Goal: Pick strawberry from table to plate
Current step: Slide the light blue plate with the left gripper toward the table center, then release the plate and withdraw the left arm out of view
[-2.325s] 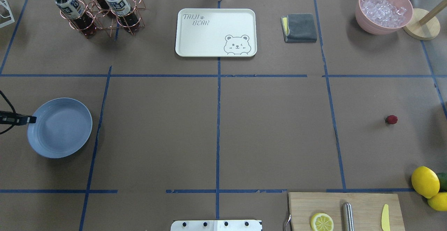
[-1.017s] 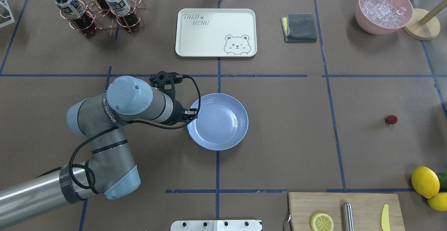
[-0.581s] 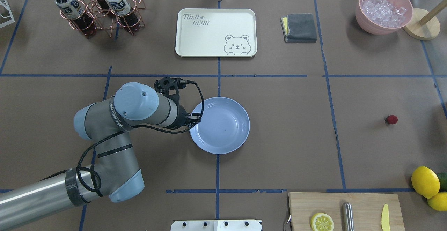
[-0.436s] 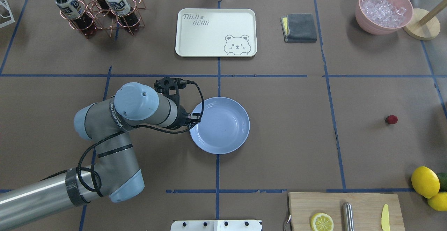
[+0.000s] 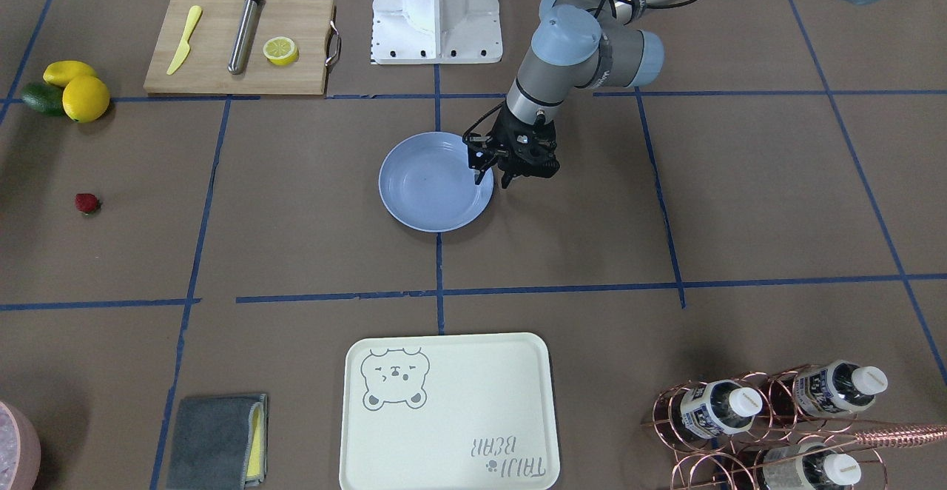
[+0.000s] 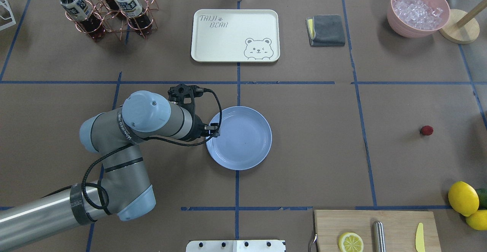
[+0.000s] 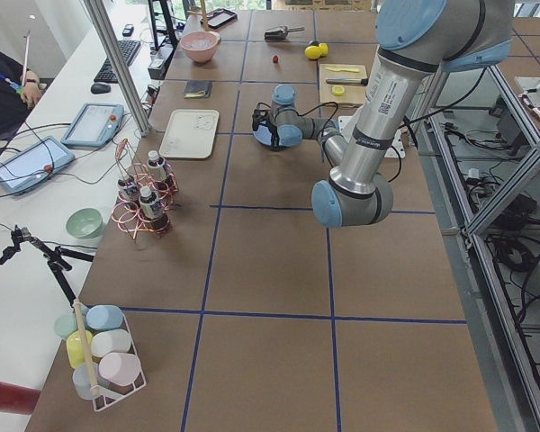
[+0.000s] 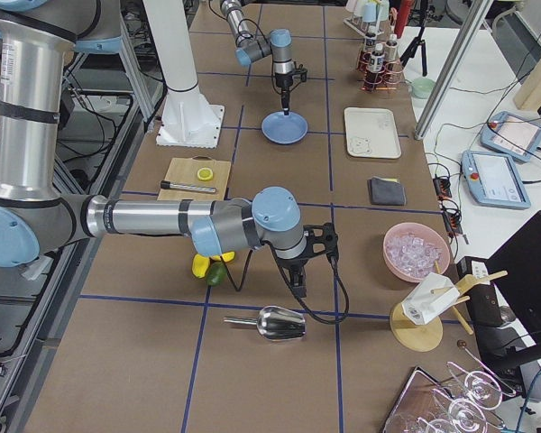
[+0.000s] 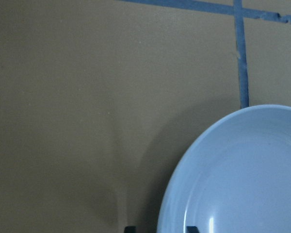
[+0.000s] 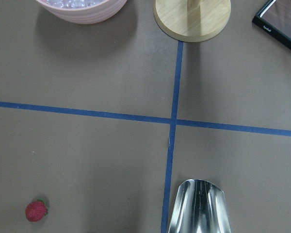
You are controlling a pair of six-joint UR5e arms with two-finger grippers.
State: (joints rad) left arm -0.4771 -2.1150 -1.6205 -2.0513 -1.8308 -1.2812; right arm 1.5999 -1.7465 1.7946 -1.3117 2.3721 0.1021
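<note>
Plate (image 6: 247,147) light blue; strawberry (image 6: 426,130) dark red; table (image 6: 304,149) brown, blue tape (image 6: 238,92) grid.

lighting is bright, even and diffuse from above. shadows on the table (image 6: 304,149) are soft and faint. a small glare streak marks the plate (image 9: 242,170) in the slightly soft left wrist view.

Robotics lab: blue-taped grid table (image 6: 304,149), UR5e left arm (image 6: 129,130) and right arm (image 8: 162,216), white pedestal (image 5: 436,9), aluminium framing (image 7: 119,67). Control tablets (image 7: 92,126) and cables (image 7: 18,193) on bench (image 7: 27,297) beyond left pincer (image 5: 492,175).
</note>
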